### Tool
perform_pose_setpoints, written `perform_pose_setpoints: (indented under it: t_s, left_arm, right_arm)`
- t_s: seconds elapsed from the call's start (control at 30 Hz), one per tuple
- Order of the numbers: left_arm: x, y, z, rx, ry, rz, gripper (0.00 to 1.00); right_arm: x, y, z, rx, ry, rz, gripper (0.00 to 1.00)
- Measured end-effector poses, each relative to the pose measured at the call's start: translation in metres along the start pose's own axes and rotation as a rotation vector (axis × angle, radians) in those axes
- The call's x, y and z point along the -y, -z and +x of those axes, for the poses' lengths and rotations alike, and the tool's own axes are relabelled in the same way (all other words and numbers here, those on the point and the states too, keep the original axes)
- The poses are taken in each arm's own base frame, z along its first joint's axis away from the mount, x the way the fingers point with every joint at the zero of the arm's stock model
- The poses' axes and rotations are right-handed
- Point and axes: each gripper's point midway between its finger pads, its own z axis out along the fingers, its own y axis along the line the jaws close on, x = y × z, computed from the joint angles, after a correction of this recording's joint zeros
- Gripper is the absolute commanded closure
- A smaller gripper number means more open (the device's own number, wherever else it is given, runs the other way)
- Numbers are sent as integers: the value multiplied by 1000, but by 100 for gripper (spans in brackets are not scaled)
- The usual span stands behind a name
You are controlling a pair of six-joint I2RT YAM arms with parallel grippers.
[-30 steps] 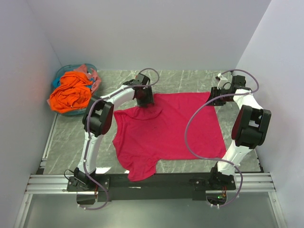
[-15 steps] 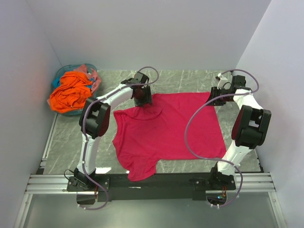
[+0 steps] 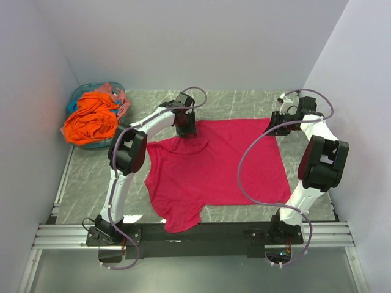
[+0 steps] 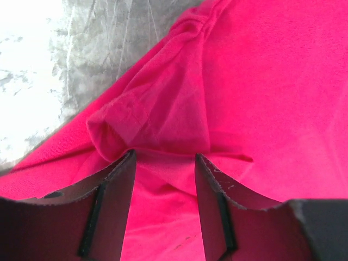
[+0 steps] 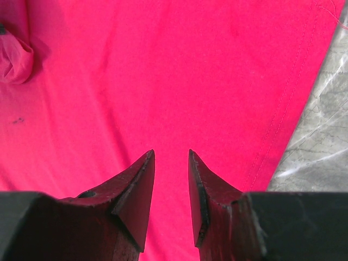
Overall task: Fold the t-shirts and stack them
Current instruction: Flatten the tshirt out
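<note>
1. Spreading comes first, we judge: the crimson-pink short-sleeved cloth t-shirt (image 3: 217, 171) lies open and mostly flat on the grey marble tabletop (image 3: 91, 177), between the 2 arms, not yet folded.
2. Our left hand (image 4: 165, 157) sits low at the shirt's far left shoulder. Its jaws stand moderately wide, and the rumpled sleeve (image 4: 152, 119) lies bunched just ahead of the tips, not pinched as far as we can see. We read this as lining up on the sleeve because it is doubled over and needs pulling straight.
3. Our right hand (image 5: 171, 155) hovers over the far right corner, near the hem edge. Only a narrow gap shows between the jaws, with nothing visibly gripped.
4. With 1 hand at each far corner, we can tension the cloth evenly.
5. The bright orange cloth t-shirt (image 3: 91, 119) and the paler salmon-pink cloth t-shirt (image 3: 116, 91) wait heaped in the round teal plastic basket (image 3: 76, 97) at far left, well apart from the work area.
</note>
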Motion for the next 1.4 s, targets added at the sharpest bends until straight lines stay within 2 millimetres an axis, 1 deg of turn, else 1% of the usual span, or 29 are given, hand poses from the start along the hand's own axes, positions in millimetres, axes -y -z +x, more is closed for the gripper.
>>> perform_pose_setpoints:
  t_s: [0.1, 0.2, 0.3, 0.33, 0.4, 0.43, 0.47, 0.6, 0.67, 0.73, 0.8, 0.9, 0.97, 1.03, 1.2, 1.3, 1.4]
  left_arm:
    - [-3, -7, 4, -17, -6, -10, 48]
    - [-4, -8, 5, -23, -11, -14, 51]
    - [-3, -9, 3, -24, -23, -15, 62]
    - [-3, -11, 3, -25, -29, -14, 72]
    - [-4, -13, 4, -30, -37, -16, 82]
    - [-4, -14, 4, -31, -40, -17, 92]
    - [-4, -14, 4, -31, -42, -17, 100]
    - [-4, -11, 3, -13, -55, -8, 100]
    - [-3, -3, 2, -4, -59, -2, 99]
    - [0, 11, -5, 22, -57, 17, 98]
    - [7, 29, -16, 56, -53, 55, 98]
    - [13, 59, -44, 129, -35, 126, 97]
    - [10, 71, -59, 157, -19, 163, 97]
    - [2, 77, -74, 176, -3, 196, 97]
    - [-22, 72, -98, 178, 20, 224, 97]
    - [-31, 67, -112, 191, 21, 236, 96]
    - [-42, 65, -121, 197, 31, 243, 91]
  right_arm:
    - [0, 0, 0, 1, 0, 0, 62]
    - [0, 0, 0, 1, 0, 0, 61]
    - [-1, 0, 0, 2, 0, -3, 61]
    - [-1, 0, -1, 2, 0, -4, 61]
    - [-1, 0, -1, 3, -2, -5, 62]
    - [-1, 0, -1, 4, -3, -6, 61]
    - [-1, 1, -1, 4, -4, -5, 61]
    - [1, 2, -1, 7, -6, -3, 61]
    - [1, 2, -1, 8, -7, -2, 62]
    - [2, 3, -1, 8, -8, -1, 62]
    - [2, 3, -1, 8, -8, -1, 62]
    - [2, 3, -1, 9, -8, -1, 61]
    - [1, 3, -1, 10, -7, -1, 62]
    - [1, 4, -2, 12, -5, 0, 62]
    - [0, 6, -4, 19, 0, 2, 62]
    - [0, 6, -4, 19, 1, 2, 62]
    - [0, 7, -4, 19, 0, 2, 62]
